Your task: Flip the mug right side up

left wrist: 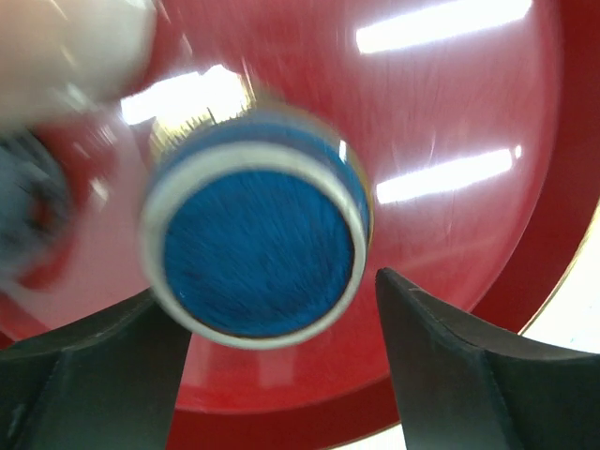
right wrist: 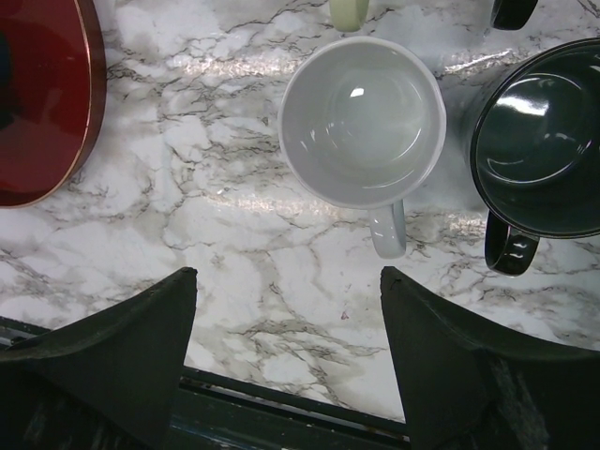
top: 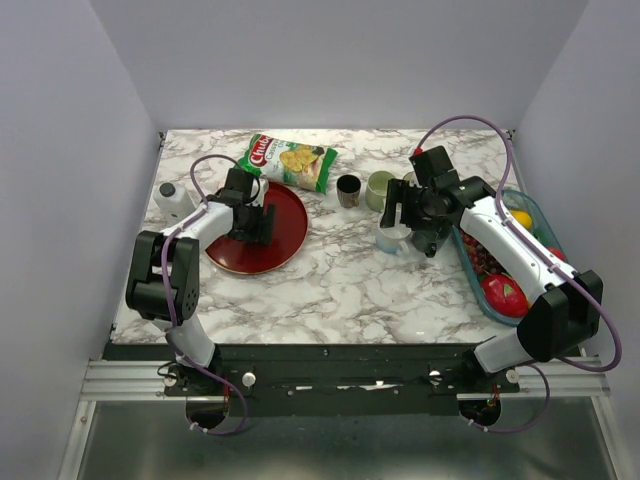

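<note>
Two arms reach over the white-veined marble table. On the round red plate a blurred blue-bottomed, white-rimmed mug appears to stand base-up, axis vertical. It is judged the task's piece and lies at 12 o'clock from the left gripper, the nearer one, whose jaws are spread either side. The top view hides this mug. The right gripper, also released, hovers over an upright white ceramic mug.

The white marble counter is showing grey veining all over. On the left, the round glossy red plate is gleaming with a thin gold rim. Over it, the blue-bottomed ceramic mug is showing a white ring around its base. The plain pale grey-white mug is sitting beside a glossy dark mug. At the far side, the crinkled snack bag is displaying green, white and a red logo.
</note>
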{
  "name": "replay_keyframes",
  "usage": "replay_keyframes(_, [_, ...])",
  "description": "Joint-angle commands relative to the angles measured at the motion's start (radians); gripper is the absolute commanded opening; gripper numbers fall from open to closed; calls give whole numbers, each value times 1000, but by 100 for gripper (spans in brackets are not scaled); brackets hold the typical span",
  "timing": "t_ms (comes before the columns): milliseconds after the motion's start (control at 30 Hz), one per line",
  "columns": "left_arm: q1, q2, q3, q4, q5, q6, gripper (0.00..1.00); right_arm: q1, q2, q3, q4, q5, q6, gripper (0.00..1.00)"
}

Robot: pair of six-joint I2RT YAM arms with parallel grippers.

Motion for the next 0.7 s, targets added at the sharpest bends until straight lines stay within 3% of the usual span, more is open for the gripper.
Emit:
replay_keyframes(0, [-18, -50, -27, -18, -36, -83, 86, 5, -9, -7, 14, -29, 1, 86])
replay_keyframes(133, [-28, -61, -32, -22, -61, -106, 83, 3, -3, -5, 18, -35, 1, 86])
replay_keyframes(467, [-45, -95, -56, 7, -148, -118, 58, 5, 5, -10, 22, -41, -1, 85])
replay_keyframes(667, [-48, -103, -67, 48, -198, -138, 54, 5, 10, -11, 26, -44, -2, 85])
